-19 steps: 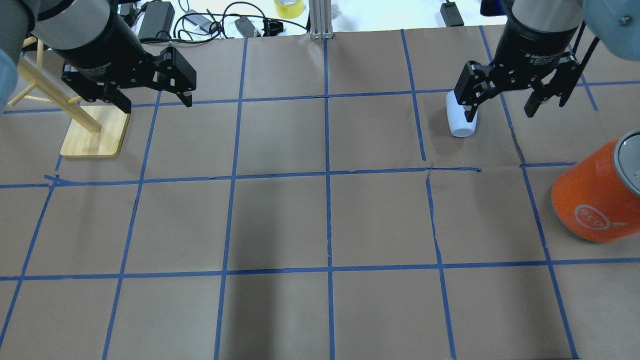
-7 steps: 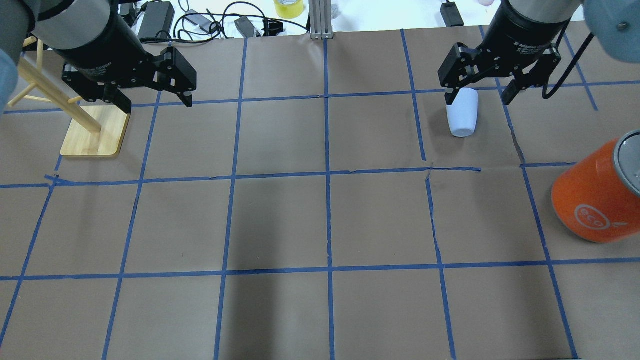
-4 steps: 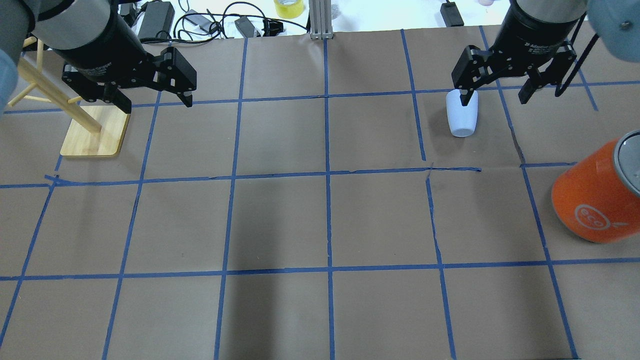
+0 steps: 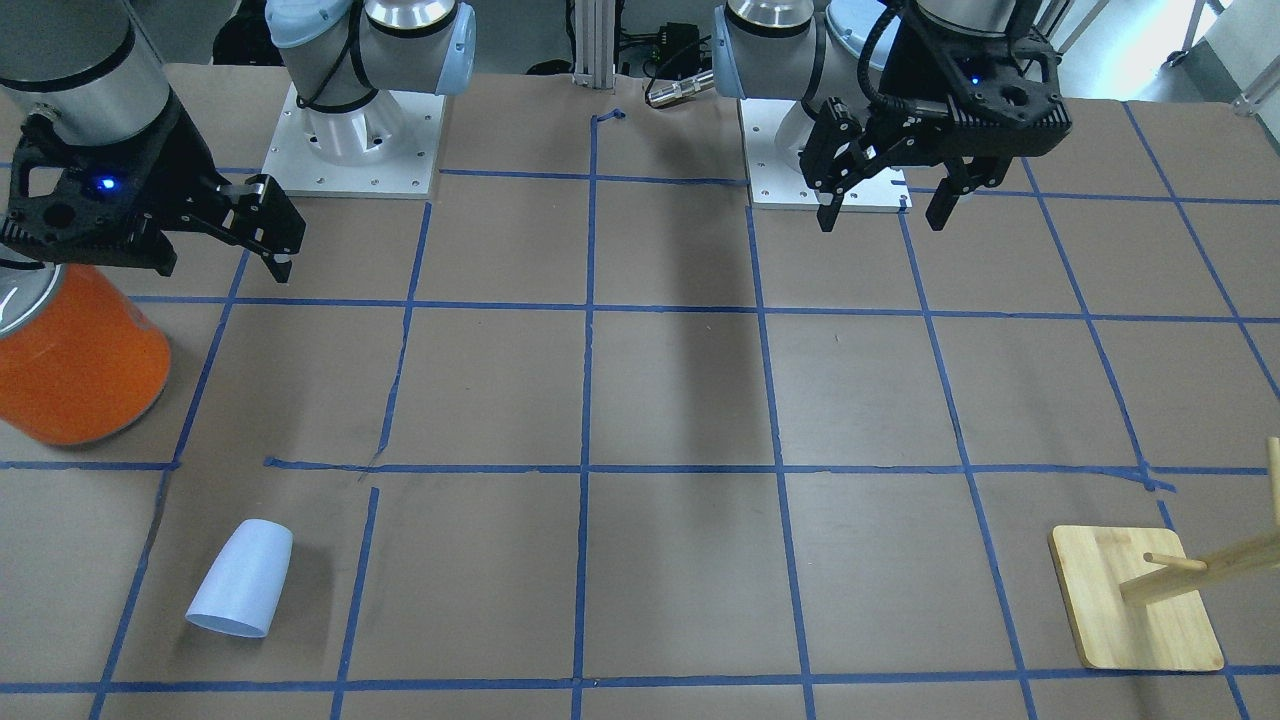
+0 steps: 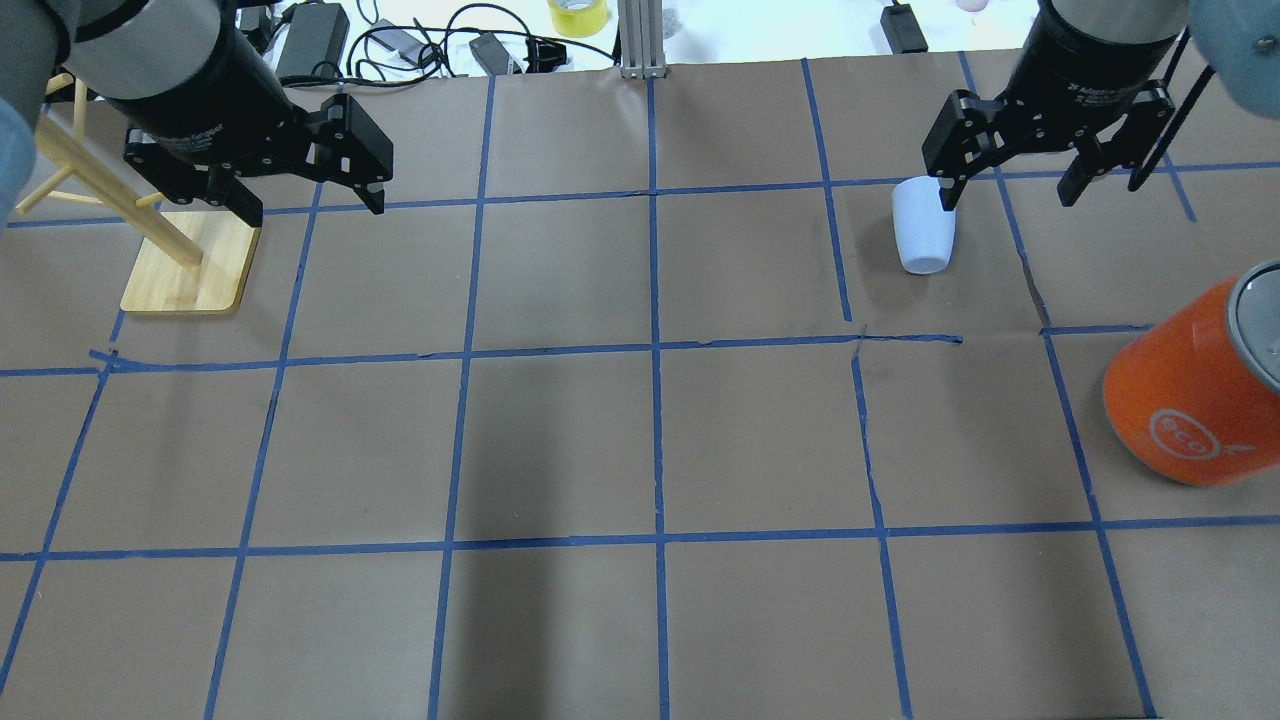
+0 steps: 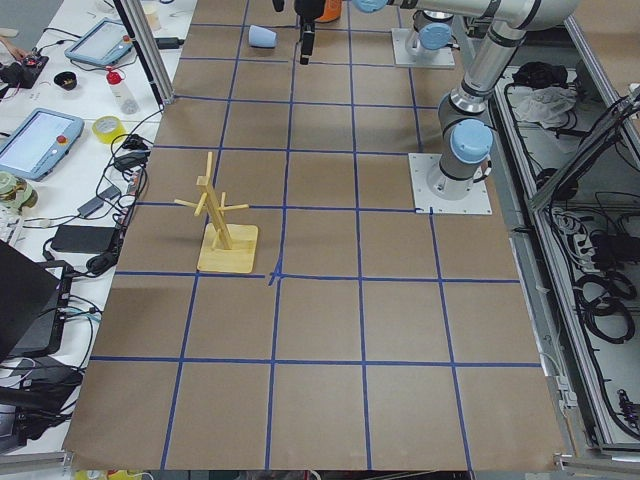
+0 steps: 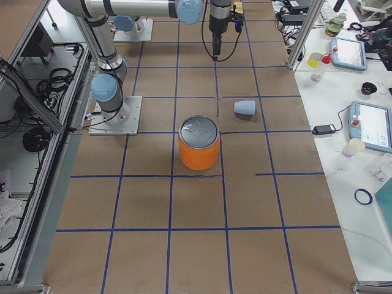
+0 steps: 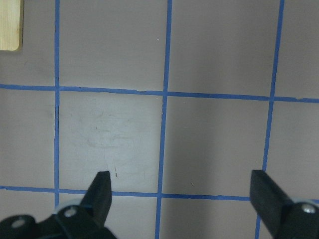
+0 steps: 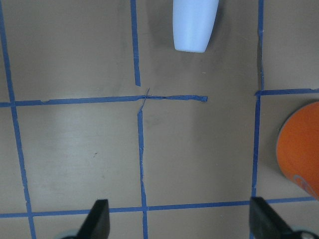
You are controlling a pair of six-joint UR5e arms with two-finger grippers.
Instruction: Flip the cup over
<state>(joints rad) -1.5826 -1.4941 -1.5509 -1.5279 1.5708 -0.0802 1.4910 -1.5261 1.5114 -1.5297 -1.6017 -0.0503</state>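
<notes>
Closest to the robot, on its right side, an orange can (image 5: pixel 1185 410) with a silver top stands on the table (image 5: pixel 560 450), which is covered in brown paper and marked into squares with blue tape. The right gripper (image 5: pixel 1008 200) hangs in the air over that side, its two fingers spread wide apart with nothing between them. Its wrist view looks down on bare paper, with the can at the right edge and the cup at the top. On the left side the left gripper (image 5: pixel 312 210) hangs above bare squares, its fingers also wide apart and empty.

Farther out on the right, the cup (image 5: pixel 925 228) lies on its side on the paper. Its narrow closed bottom points back toward the robot and its wide rim points to the far edge. It lies inside one taped square, well apart from the can, which is nearer and farther right. No finger touches it. In the overhead view one finger of the right gripper overlaps its rim, but the front view shows that gripper raised and clear of it.

At about the same depth on the far left stands a wooden rack (image 5: pixel 190 270), a flat base with a post and pegs. Beyond the far edge lie black cables (image 5: pixel 400 40) and a yellow roll of tape (image 5: pixel 578 15).
</notes>
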